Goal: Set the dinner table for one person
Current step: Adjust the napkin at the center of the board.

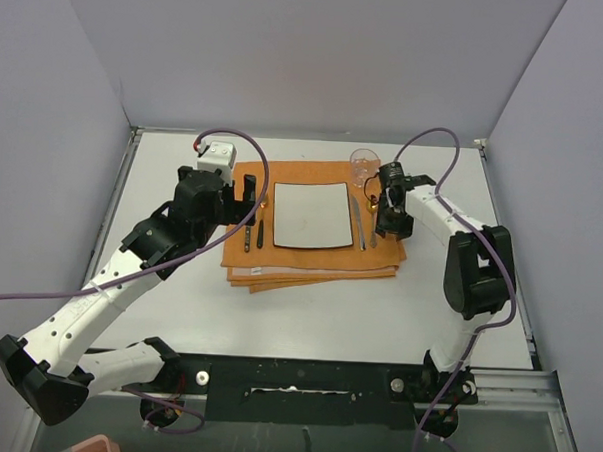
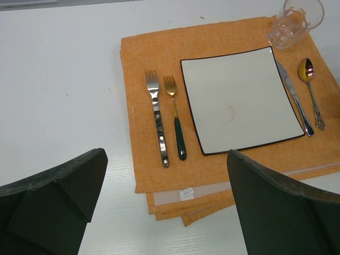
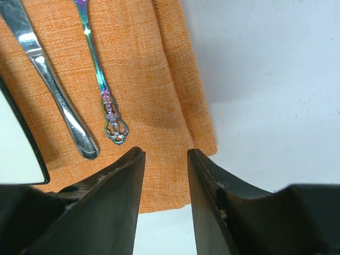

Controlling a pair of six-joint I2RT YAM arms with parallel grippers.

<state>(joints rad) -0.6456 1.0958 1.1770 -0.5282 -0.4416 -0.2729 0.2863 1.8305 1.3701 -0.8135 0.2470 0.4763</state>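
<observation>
**Top view.** The large, pale grey-white matte desk point(image 1: 307, 321) spanned the scene. At its middle lay a folded orange cloth placemat point(image 1: 310, 264) bearing a square white plate point(image 1: 312, 214). My left gripper point(image 1: 251, 192) hung at the placemat's left edge, my right gripper point(image 1: 393, 228) at its right.

**Left wrist view.** My left gripper was spread wide, empty. A steel fork point(image 2: 156, 114) and a gold, green-handled fork point(image 2: 175, 117) lay left of the plate. A steel knife point(image 2: 295, 103) and an iridescent spoon point(image 2: 311, 87) lay right of it, with a clear glass tumbler point(image 2: 295, 21) beyond them.

**Right wrist view.** My right gripper stood narrowly parted, holding nothing.

I judged the setting essentially complete; no napkin showed.
</observation>
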